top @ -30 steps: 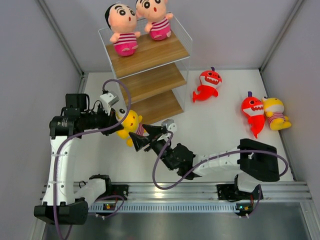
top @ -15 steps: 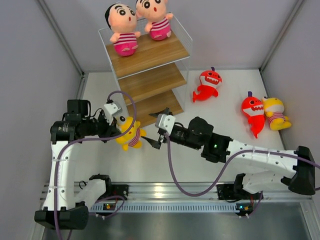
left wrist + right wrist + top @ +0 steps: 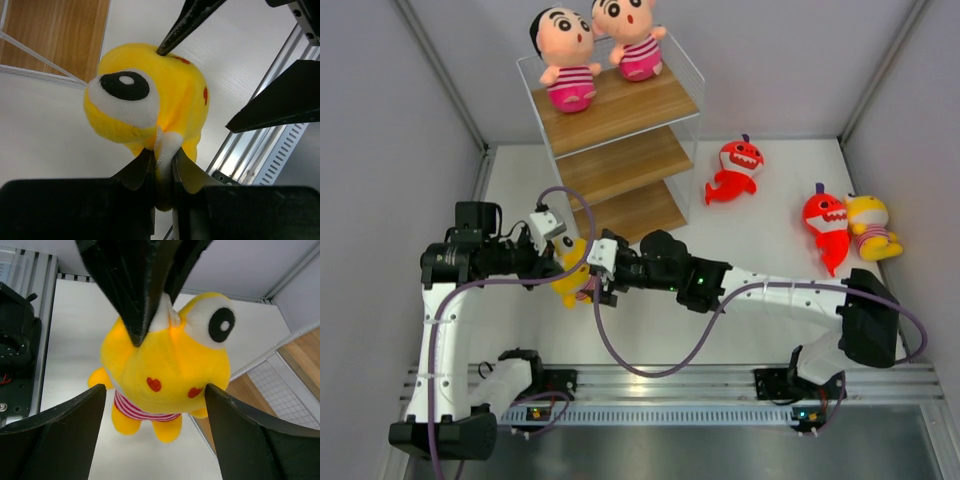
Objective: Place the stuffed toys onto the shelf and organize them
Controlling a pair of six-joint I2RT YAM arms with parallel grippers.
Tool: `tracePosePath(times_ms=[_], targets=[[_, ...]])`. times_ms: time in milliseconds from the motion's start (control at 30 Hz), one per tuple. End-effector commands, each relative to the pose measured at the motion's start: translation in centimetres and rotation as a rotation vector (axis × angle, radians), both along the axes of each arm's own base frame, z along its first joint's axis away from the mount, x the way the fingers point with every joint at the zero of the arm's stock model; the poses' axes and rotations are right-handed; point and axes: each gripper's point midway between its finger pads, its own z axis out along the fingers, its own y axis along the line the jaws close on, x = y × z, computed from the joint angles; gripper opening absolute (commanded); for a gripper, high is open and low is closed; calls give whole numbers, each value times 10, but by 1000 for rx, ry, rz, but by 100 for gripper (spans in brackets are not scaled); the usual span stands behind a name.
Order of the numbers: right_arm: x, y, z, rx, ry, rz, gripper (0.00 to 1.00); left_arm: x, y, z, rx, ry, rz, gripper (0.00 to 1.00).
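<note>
My left gripper [image 3: 560, 262] is shut on one white eye of a yellow doll [image 3: 573, 278] and holds it above the table, in front of the shelf [image 3: 620, 130]. The grip shows in the left wrist view [image 3: 164, 152], with the doll [image 3: 150, 100] hanging beyond. My right gripper [image 3: 603, 270] is open, one jaw on each side of this doll [image 3: 170, 360]; the right jaw touches its cheek. Two boy dolls [image 3: 570, 60] sit on the shelf's top board. Two red sharks [image 3: 735, 170] [image 3: 825, 225] and a second yellow doll [image 3: 870, 228] lie on the table.
The shelf's lower two boards [image 3: 630, 165] hold nothing. Its bottom board and wire frame [image 3: 55, 35] are close beside the held doll. Grey walls close in the table on three sides. The aluminium rail [image 3: 720, 385] runs along the near edge.
My right gripper has moved left to the held doll and its jaws now straddle it. My left gripper has kept hold of the doll, shifting only slightly.
</note>
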Motion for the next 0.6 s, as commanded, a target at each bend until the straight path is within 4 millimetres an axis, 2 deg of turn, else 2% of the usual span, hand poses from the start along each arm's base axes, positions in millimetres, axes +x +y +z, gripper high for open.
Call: tracePosePath(times_ms=[0, 33, 100, 133, 200, 233, 267, 300, 367, 400, 467, 500, 567], targets=[[20, 7, 32, 156, 79, -46, 79, -6, -12, 9, -65, -22, -57, 0], [22, 8, 33, 168, 84, -49, 66, -6, -12, 9, -66, -17, -58, 0], [24, 12, 32, 172, 105, -52, 48, -6, -12, 8, -69, -12, -60, 0], [23, 13, 32, 182, 111, -47, 31, -6, -13, 8, -73, -12, -62, 0], [23, 13, 29, 192, 141, -50, 11, -6, -14, 8, -80, -4, -63, 1], [23, 13, 29, 201, 153, -56, 0, -6, -13, 8, -78, -3, -60, 14], [25, 10, 32, 221, 163, -68, 0, -5, -13, 8, -76, -4, -60, 30], [31, 4, 21, 223, 206, -103, 0, -4, -11, 6, -63, 1, -50, 59], [43, -10, 24, 271, 222, -171, 0, -2, -8, 6, -47, 6, -23, 79], [59, -26, 4, 259, 240, -278, 0, 0, -3, 4, -21, 11, 2, 90], [74, -50, 2, 277, 218, -397, 0, 3, 3, 5, 8, 8, 36, 94], [88, -68, -10, 269, 195, -507, 0, 3, 6, 7, 18, 4, 54, 95], [100, -87, -18, 285, 179, -605, 0, 5, 12, 5, 53, -3, 78, 95]])
